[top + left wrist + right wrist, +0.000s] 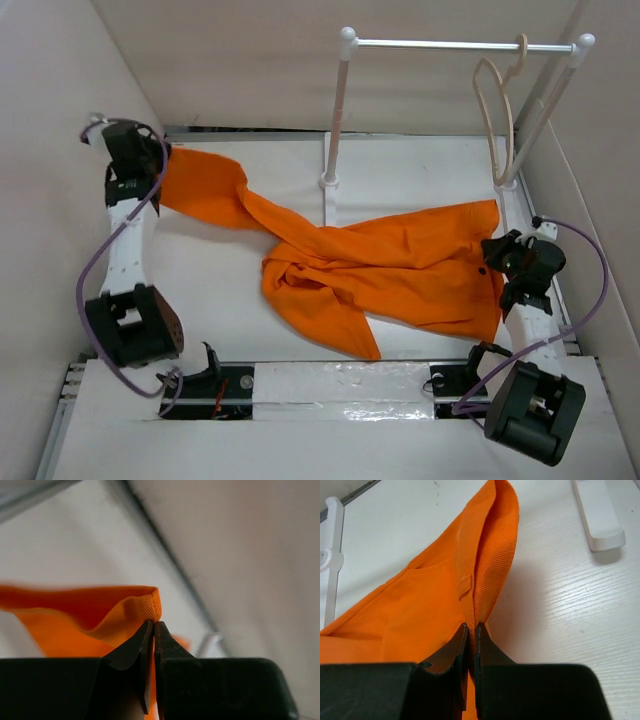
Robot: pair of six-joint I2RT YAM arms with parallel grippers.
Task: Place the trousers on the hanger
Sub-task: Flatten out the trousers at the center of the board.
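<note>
The orange trousers (380, 262) lie spread across the table, one leg stretched to the far left. My left gripper (152, 168) is shut on the end of that leg; in the left wrist view the hem (145, 604) is pinched at the fingertips (153, 624). My right gripper (492, 262) is shut on the waistband at the right; the right wrist view shows the ribbed band (492, 565) rising from the closed tips (471, 626). The beige hanger (498, 110) hangs by its hook on the rack's rod at the far right.
A white rack with a metal rod (460, 44) stands at the back, one post (334, 130) mid-table, the other's foot (600, 515) near my right gripper. Walls close in on the left, back and right.
</note>
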